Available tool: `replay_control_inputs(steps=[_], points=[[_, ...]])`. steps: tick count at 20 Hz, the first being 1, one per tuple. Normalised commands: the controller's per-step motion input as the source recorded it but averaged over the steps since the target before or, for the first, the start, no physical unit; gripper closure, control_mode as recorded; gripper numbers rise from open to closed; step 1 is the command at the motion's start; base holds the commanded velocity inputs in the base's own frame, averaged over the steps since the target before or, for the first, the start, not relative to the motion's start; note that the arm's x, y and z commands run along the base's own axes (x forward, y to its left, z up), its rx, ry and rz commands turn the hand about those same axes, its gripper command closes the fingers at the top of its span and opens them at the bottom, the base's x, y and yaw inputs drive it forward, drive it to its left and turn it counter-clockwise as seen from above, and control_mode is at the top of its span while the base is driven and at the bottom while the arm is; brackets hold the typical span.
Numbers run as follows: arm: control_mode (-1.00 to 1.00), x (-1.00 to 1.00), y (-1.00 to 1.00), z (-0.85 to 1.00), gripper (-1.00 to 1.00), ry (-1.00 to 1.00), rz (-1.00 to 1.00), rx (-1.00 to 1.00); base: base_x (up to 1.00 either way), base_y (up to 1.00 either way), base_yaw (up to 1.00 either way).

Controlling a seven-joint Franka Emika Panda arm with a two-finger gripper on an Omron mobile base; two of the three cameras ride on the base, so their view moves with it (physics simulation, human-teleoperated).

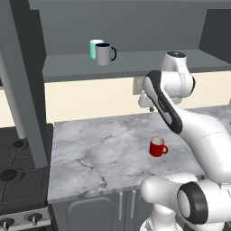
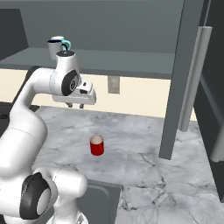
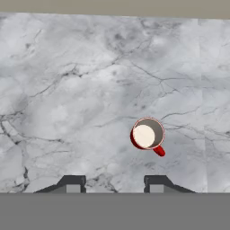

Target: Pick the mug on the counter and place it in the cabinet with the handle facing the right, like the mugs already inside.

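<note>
- The mug was a little glossy red one, pale inside, upright out on the counter, handle sticking out sideways.
- Counter was white-grey marble with dark veins, stove at one end, and the cabinet above held a grey mug and a teal mug.
- Fingers hung apart, gripping nothing, well above the mug.
- The teal mug was mostly hidden behind the grey one.

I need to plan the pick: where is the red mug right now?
The red mug stands upright on the marble counter, apart from the gripper above it, handle pointing right in the left base view.
</note>
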Motion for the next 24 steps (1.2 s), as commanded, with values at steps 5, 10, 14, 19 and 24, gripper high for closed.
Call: replay_control_inputs(steps=[5,10,14,19,24], points=[[-1.0,-0.08,-0.02,-0.04,-1.0,0.0,0.03,0.0,0.0,0.0,0.0],[-1.0,-0.26,-0.12,-0.08,-1.0,-0.05,0.14,0.0,0.0,0.0,0.0],[-1.0,-0.3,-0.15,-0.1,-1.0,-0.07,0.15,0.0,0.0,0.0,0.0],[-1.0,-0.32,-0.12,-0.19,-1.0,-0.06,0.13,0.0,0.0,0.0,0.0],[-1.0,-0.34,-0.14,-0.28,-1.0,-0.07,0.12,0.0,0.0,0.0,0.0]])
